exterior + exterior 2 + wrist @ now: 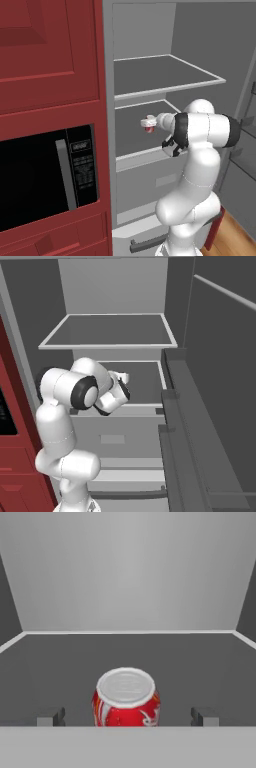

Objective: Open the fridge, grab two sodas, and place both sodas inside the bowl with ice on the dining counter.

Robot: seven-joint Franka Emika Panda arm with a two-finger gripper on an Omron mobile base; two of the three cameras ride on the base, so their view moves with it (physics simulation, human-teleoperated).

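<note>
Soda can (126,698) centred between the spread-apart gripper (128,716) fingertips on the fridge shelf (75,662); advance squarely before closing.

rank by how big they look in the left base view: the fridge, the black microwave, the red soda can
1. Tall light-grey fridge, largest.
2. Black built-in microwave, though it sits nearer the camera.
3. Small red soda can with silver top, smallest.

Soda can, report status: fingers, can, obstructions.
Fingers spread wide, gripper open, straddling the soda can. Can upright on the fridge shelf, not gripped. Fridge open; nothing blocking.
</note>
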